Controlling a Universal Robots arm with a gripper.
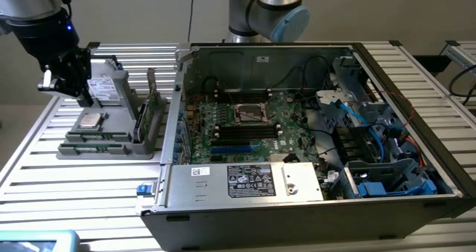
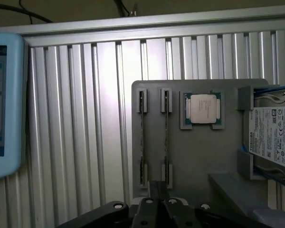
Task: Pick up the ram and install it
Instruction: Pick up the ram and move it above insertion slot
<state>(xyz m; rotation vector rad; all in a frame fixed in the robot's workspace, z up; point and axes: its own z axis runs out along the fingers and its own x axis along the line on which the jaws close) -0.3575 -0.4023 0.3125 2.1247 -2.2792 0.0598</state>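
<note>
**Inspector:** Exterior view, nearest item first?

**Examiner:** The open computer case (image 1: 312,151) lay closest. Its power supply (image 1: 246,180) ran along the near wall and the motherboard (image 1: 246,118) was exposed. On the exterior view's left, a grey fixture (image 1: 119,136) sat on the slatted surface (image 1: 74,190). The ram (image 1: 153,111), two sticks standing on edge, was in the fixture's slots along the near edge. A processor (image 1: 91,121) and a hard drive (image 1: 100,87) lay further back. The gripper (image 1: 83,100) hung over the ram, apart from the hard drive.

**Inspector:** And the wrist view?

**Examiner:** The gripper (image 2: 155,190) was nearest, its fingers clenched with nothing between them. Beyond it the ram (image 2: 166,137) stood in the fixture (image 2: 213,156), both sticks seen edge-on and neither gripped. The processor (image 2: 202,108) and hard drive (image 2: 270,137) lay alongside. A light-blue device (image 2: 4,95) lay well apart on the surface (image 2: 85,118).
</note>
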